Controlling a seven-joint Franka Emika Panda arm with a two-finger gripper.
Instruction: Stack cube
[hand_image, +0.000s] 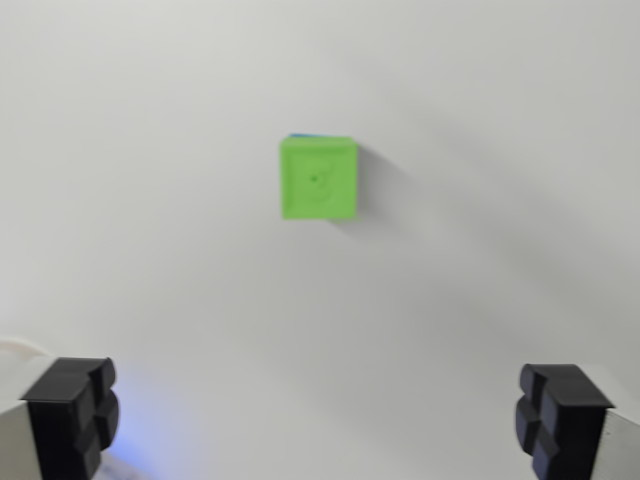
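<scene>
The gripper (320, 420) stood wide open and empty, one black fingertip (72, 412) low at the wrist view's left and the other at the wrist view's right, nothing between them but bare white table (150, 200). Well above them in the view sat the green cube (319, 178), seen almost square from overhead. A thin blue edge (305, 136) showed along its top side — most likely a second cube beneath it, though the blur left too little to be sure.

If that reading held, the stack looked already made and the step in hand was a clean retreat. Doing it well would mean lifting straight away from the table with the fingers kept wide, no sideways drift toward the green cube. If instead the cube was to be picked, the gripper would need centring over it — the cube lay near midway between the fingers but far up the view — with the jaws squared to its flat sides before descending.
</scene>
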